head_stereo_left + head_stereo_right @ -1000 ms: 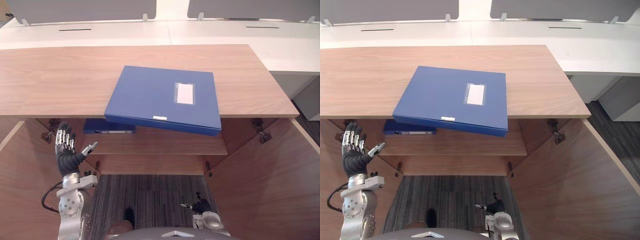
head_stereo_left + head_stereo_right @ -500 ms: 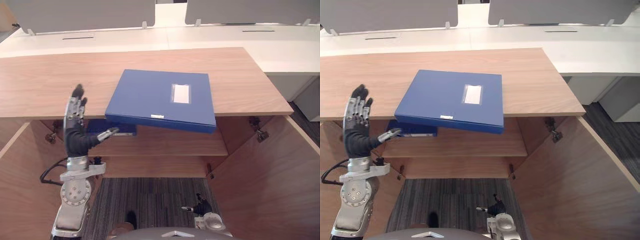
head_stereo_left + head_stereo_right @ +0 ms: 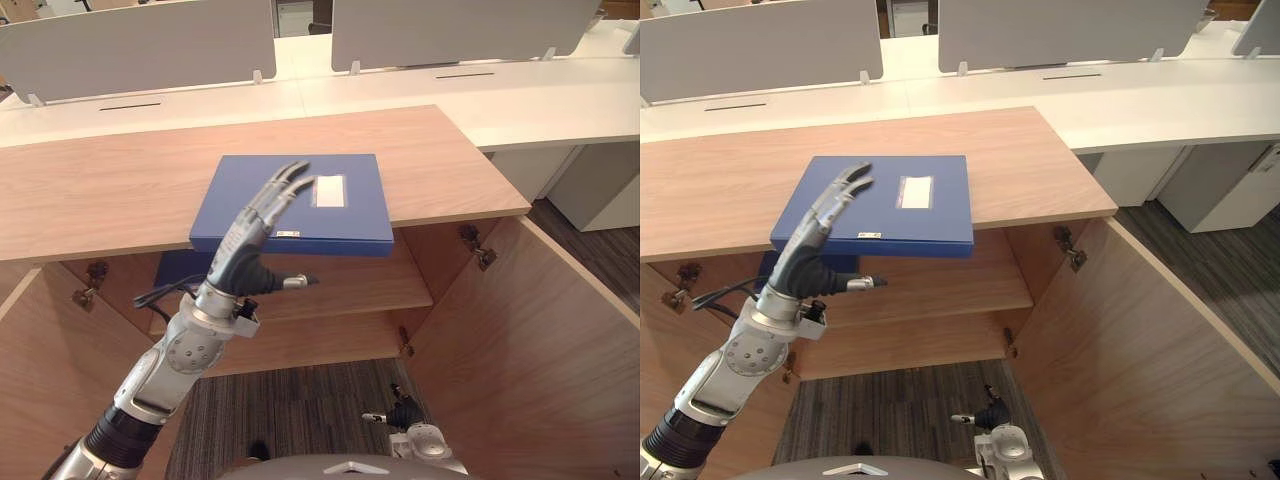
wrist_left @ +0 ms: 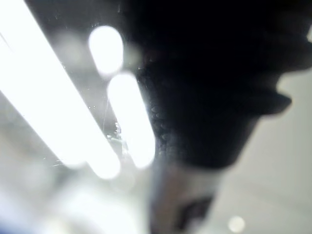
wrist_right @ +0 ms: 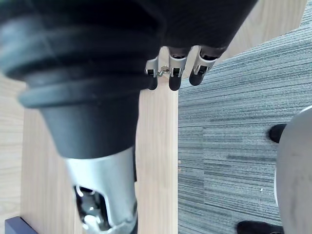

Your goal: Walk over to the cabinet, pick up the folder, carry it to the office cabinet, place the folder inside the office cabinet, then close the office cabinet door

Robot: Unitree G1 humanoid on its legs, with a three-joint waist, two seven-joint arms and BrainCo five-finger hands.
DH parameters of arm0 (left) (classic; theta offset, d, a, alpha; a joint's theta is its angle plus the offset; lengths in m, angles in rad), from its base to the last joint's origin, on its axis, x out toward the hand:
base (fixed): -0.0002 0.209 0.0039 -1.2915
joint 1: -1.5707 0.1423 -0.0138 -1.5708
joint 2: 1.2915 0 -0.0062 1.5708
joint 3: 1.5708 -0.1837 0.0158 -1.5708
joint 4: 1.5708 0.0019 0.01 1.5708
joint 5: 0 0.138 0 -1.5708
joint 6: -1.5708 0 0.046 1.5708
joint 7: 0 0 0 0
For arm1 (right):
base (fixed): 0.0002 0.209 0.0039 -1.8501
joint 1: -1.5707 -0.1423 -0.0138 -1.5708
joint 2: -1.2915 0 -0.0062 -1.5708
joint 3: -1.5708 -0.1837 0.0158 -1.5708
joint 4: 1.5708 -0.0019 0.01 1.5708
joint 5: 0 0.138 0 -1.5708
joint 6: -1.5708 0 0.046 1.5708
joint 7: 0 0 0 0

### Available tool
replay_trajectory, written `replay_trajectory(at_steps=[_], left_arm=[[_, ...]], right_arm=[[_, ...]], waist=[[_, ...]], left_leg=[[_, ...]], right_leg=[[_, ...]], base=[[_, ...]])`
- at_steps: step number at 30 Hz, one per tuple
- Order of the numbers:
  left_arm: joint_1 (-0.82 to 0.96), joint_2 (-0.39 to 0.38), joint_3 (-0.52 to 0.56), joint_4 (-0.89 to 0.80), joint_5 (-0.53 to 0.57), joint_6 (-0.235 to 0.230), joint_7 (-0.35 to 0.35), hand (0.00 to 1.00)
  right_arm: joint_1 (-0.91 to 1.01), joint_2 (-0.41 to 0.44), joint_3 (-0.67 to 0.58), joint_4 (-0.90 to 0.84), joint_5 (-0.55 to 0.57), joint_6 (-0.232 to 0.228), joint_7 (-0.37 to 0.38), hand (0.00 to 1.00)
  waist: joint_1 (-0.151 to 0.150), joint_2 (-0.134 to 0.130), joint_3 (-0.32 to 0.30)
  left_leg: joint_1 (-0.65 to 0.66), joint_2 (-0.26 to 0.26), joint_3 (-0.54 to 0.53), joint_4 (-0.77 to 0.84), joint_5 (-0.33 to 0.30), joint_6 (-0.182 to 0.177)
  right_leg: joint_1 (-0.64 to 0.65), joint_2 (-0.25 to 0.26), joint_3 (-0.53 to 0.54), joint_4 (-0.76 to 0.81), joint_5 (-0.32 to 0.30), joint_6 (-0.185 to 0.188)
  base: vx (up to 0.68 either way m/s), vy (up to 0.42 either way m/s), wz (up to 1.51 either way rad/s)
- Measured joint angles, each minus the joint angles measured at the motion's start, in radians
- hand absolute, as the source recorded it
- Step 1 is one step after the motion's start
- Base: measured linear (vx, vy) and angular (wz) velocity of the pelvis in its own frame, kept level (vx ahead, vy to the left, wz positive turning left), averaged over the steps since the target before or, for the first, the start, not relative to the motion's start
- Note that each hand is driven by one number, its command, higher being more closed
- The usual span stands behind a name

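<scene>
The blue folder [image 3: 350, 218] lies flat on the wooden counter [image 3: 100, 200] that tops the open cabinet, at the middle of the head views, with its near edge jutting just past the counter's front edge. A white label [image 3: 330, 190] sits on its cover toward 3 o'clock, and a small white tag [image 3: 288, 234] is on the spine facing 6 o'clock. The writing on both is too small to read.

The left robot hand [image 3: 250, 250] is raised over the folder's 8 o'clock corner. Its fingers [image 3: 285, 185] are straight and spread across the cover and the thumb points to 3 o'clock. It grips nothing, and I cannot tell whether it touches the folder.

The right robot hand [image 3: 400, 411] hangs low at 6 o'clock over the grey carpet [image 5: 234, 146], fingers [image 5: 170, 73] loose and empty.

Under the counter at 9 o'clock a second blue folder [image 3: 178, 268] rests on the shelf [image 3: 350, 285]. The cabinet door [image 3: 520, 330] at 4 o'clock stands open. White desks [image 3: 540, 95] lie at 12 o'clock.
</scene>
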Motion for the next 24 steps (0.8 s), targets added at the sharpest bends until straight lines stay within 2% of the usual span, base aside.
replay_trajectory(at_steps=[5,10,14,24], left_arm=[[-0.068,0.015,-0.086,0.070,0.169,0.015,0.039,0.00],[-0.100,0.014,-0.134,0.115,0.312,0.058,0.074,0.00],[-0.106,0.013,-0.151,0.135,0.355,0.072,0.091,0.00],[-0.137,-0.014,-0.136,0.247,0.501,0.166,0.149,0.00]], right_arm=[[-0.002,0.000,0.003,0.000,0.000,-0.004,-0.001,0.00],[-0.009,-0.003,0.022,0.000,0.001,-0.007,-0.002,0.00],[-0.012,-0.004,0.023,0.000,0.000,-0.007,-0.002,0.00],[-0.014,-0.005,0.027,-0.001,0.001,-0.007,-0.002,0.00]], waist=[[-0.012,-0.006,-0.007],[-0.031,-0.010,-0.012],[-0.034,-0.011,-0.012],[-0.045,-0.019,-0.008]], left_leg=[[-0.006,0.004,0.012,0.000,0.000,-0.001],[-0.013,0.004,0.013,0.000,0.001,-0.001],[-0.011,0.005,0.011,-0.001,0.002,-0.002],[0.001,0.002,0.007,-0.002,-0.001,-0.002]], right_leg=[[-0.012,0.004,0.013,-0.001,0.007,-0.001],[-0.019,0.005,0.014,0.000,0.009,-0.002],[-0.015,0.008,0.011,-0.005,0.012,-0.005],[0.010,0.006,0.006,-0.037,0.018,-0.002]], base=[[0.00,-0.010,-0.08],[0.00,0.000,0.00],[0.00,0.000,0.00],[-0.01,-0.002,0.01]])
